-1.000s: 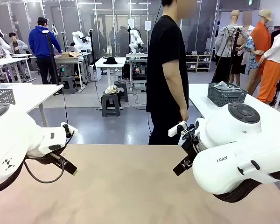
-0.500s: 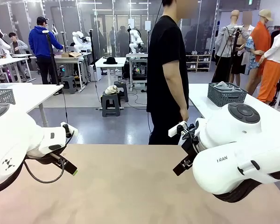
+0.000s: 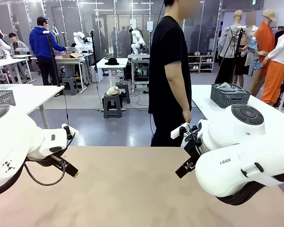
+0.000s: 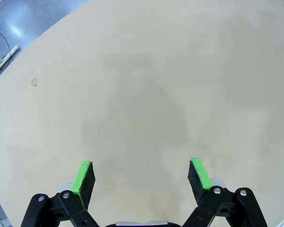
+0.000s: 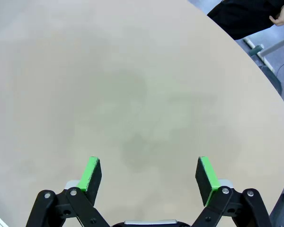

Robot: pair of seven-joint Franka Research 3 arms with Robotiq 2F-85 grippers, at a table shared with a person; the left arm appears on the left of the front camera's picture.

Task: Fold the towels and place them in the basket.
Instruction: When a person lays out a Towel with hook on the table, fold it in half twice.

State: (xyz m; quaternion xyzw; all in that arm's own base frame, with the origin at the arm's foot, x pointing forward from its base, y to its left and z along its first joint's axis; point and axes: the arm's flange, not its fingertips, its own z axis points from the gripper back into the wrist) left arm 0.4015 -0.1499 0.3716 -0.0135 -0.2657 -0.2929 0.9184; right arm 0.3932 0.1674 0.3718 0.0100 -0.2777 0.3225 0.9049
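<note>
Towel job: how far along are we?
Done: nothing evident; the basket sits on a side table at the right, grey cloth showing over its rim. In hand: nothing; left claw and right claw hang open above the tan table. Left: all folding and placing.

The left arm [image 3: 14, 137] and right arm [image 3: 241, 161] are glossy white, rounded shells. A black cable [image 3: 42, 182] loops under the left one. The right one bears grey lettering [image 3: 226, 161] reading "FRAN" and a dark round cap [image 3: 244, 114]. The left gripper [image 4: 142, 172] and right gripper [image 5: 146, 170] are black linkages with green pads [image 4: 84, 177] and silvery screws [image 4: 66, 195].
</note>
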